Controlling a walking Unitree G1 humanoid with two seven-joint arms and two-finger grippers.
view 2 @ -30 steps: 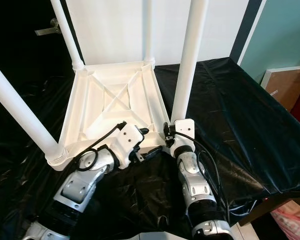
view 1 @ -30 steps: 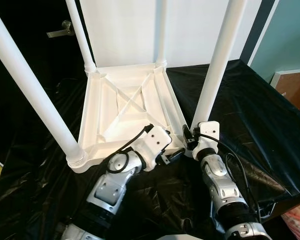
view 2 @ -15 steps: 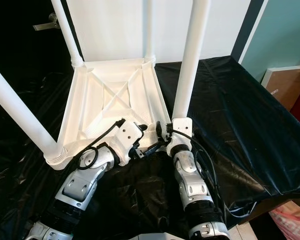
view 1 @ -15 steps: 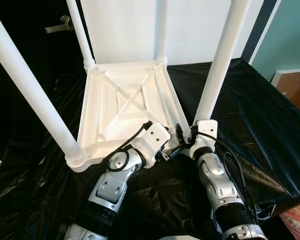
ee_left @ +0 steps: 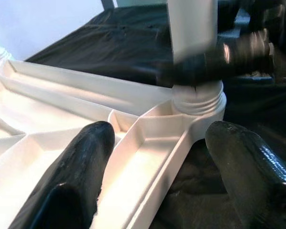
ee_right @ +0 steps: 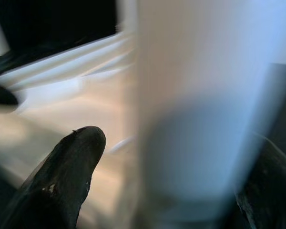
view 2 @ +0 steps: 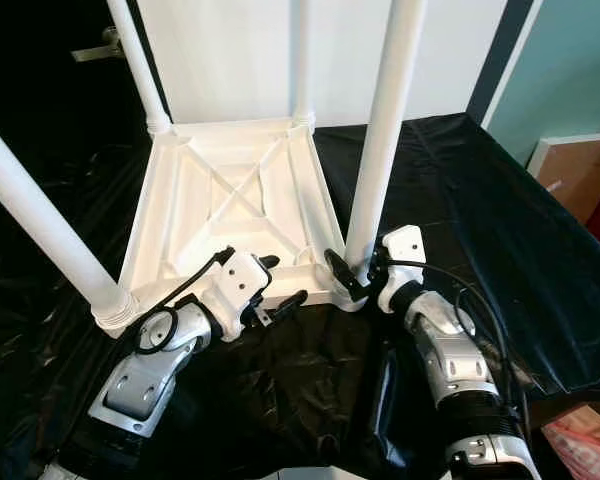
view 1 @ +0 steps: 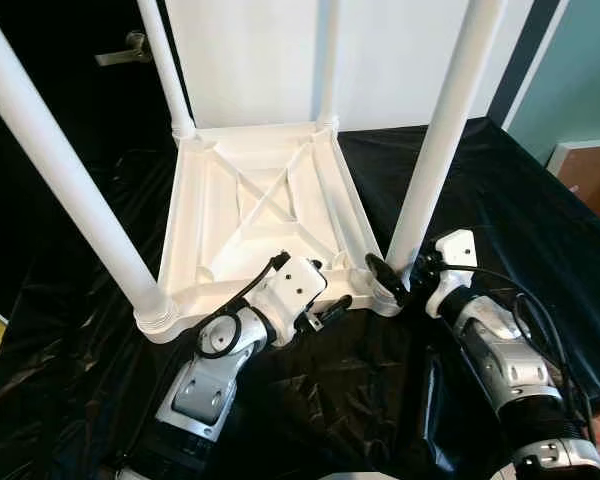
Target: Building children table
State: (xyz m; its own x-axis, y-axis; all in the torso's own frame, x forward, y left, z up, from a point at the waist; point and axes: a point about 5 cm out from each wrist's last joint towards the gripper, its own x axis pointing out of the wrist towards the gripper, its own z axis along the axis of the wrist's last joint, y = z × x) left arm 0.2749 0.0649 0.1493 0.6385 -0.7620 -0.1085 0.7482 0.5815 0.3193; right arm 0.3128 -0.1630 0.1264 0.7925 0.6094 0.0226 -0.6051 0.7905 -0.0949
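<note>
The white children's table (view 1: 265,205) lies upside down in the middle of the desk (view 1: 500,200), which is draped in black plastic sheet; its four legs stand upward. At the near right corner, the right pincer (view 2: 352,272) straddles the base of the near right leg (view 1: 435,165) with fingers spread wide around it. The left pincer (view 1: 325,305) sits at the tabletop's near edge, its fingers (ee_left: 81,162) wide apart either side of the rim.

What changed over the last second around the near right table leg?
The right gripper swung out to the right of the near right leg, its fingers now straddling the leg's base. The left gripper stayed open over the upturned table frame's near edge.
</note>
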